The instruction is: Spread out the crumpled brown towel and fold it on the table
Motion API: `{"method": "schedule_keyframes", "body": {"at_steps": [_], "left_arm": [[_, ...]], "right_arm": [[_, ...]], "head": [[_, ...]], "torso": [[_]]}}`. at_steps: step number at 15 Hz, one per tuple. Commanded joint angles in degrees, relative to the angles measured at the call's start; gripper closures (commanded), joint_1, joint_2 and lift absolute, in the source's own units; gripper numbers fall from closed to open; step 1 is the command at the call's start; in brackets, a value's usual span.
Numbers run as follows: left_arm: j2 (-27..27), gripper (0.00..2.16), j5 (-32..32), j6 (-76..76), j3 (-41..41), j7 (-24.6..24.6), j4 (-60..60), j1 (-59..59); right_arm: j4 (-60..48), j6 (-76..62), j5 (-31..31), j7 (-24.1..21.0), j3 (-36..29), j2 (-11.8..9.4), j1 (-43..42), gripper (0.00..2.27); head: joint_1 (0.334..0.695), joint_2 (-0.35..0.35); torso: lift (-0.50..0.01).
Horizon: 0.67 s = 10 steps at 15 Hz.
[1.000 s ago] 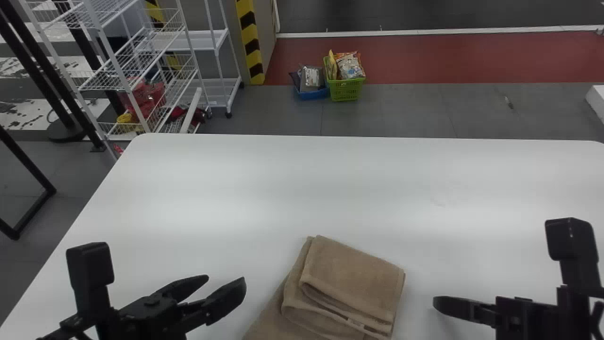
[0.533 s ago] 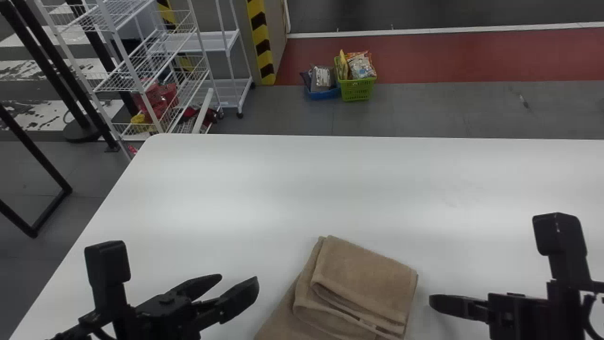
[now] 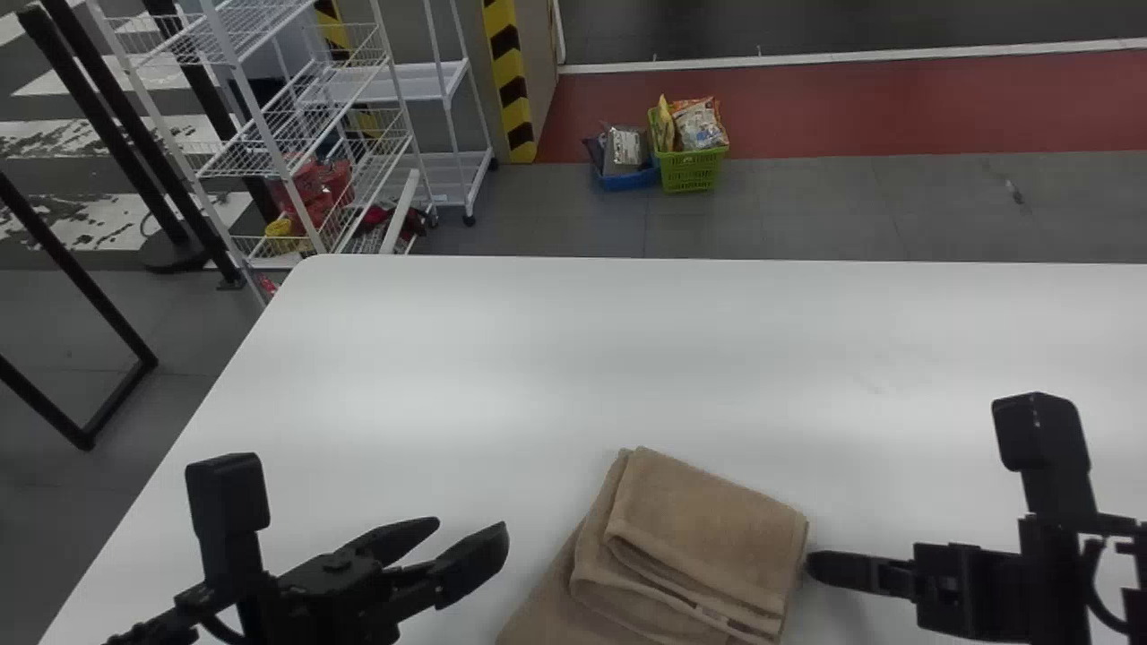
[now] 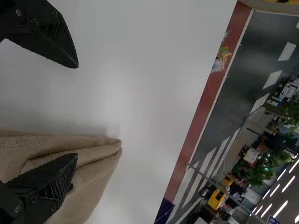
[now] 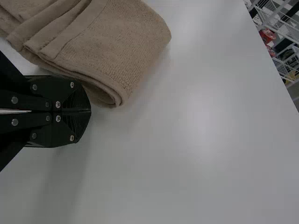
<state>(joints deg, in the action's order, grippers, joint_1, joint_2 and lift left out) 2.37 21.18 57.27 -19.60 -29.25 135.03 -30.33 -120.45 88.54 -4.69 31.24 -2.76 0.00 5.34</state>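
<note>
On a white table point(image 3: 627, 358), toward five o'clock in the head view, a brown towel point(image 3: 708, 537) folded into a layered stack, its lower layer trailing toward seven o'clock. At nine o'clock from the towel, the left claw point(image 3: 471, 527), tips spread apart; at three o'clock, close beside the folds, the right claw point(image 3: 813, 566), tips pressed together. Beyond the table, a wire rack point(image 3: 266, 134) at ten o'clock and a green basket point(image 3: 694, 170) at one o'clock.

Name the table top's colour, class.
The table top is white, showing best in the head view.
</note>
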Motion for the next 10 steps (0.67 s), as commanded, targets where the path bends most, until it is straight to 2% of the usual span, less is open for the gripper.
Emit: {"method": "schedule_keyframes", "body": {"at_steps": [1, 10], "left_arm": [[0.0, 0.16, 0.09, 0.0, 0.0, -0.1, 0.06, 0.0], [-0.09, 0.16, 0.88, 0.0, 0.08, -0.1, 0.58, 0.35]], "right_arm": [[2.06, 1.54, -0.58, -0.48, 0.03, 0.05, -1.73, 1.95], [9.09, 1.54, -6.3, -3.38, 1.0, 0.05, -7.01, 1.95]], "head": [[0.695, 0.17], [0.695, 0.184]], "torso": [[-0.127], [-0.127]]}}
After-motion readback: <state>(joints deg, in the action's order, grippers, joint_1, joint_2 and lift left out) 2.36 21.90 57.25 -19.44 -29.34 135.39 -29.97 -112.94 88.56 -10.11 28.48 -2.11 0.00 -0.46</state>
